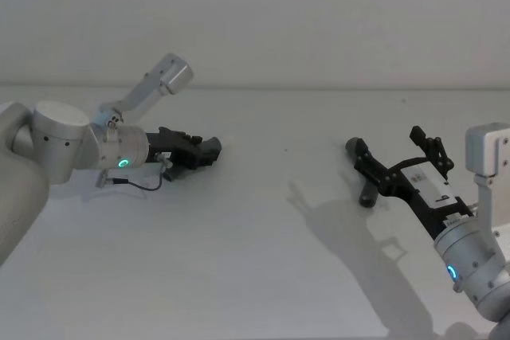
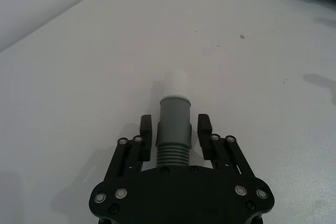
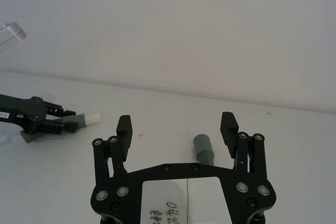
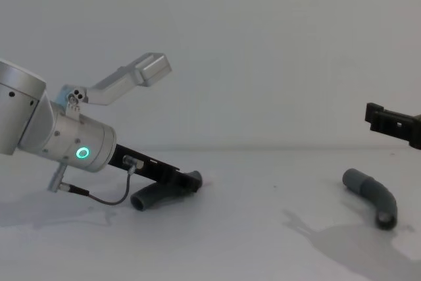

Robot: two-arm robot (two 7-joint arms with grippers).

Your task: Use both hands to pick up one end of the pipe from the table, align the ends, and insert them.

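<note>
Where the worktop [image 1: 263,276] runs toward its left edge, one pipe piece [image 4: 150,195] is seen lying on the surface, and the left gripper [image 2: 175,120] is set low around it, reaching in from that edge. In the left wrist view its fingers [image 2: 146,126] are placed narrowly on either side of the smooth grey collar [image 2: 174,124]. A thin gap is visible at each side, so the piece is bracketed rather than clearly clamped. The white tip [image 2: 175,83] is pointed out past the fingertips toward the middle of the worktop, and the ribbed section [image 2: 172,156] is tucked back against the gripper's body. A green ring [image 4: 82,153] is lit on the silver wrist behind the gripper, and a thin black cable [image 4: 105,197] is looped beneath it. Toward the right edge of the worktop the second pipe piece [image 4: 370,192], a curved dark grey elbow, is laid flat, well apart from the first. The right gripper [image 3: 176,127] is held above this piece, clear of the surface, with its fingers [image 3: 124,128] spread wide and nothing gripped between them. In the right wrist view the smooth grey end [image 3: 202,142] of the second piece is seen beyond the gap between those fingers, untouched by either one.
</note>
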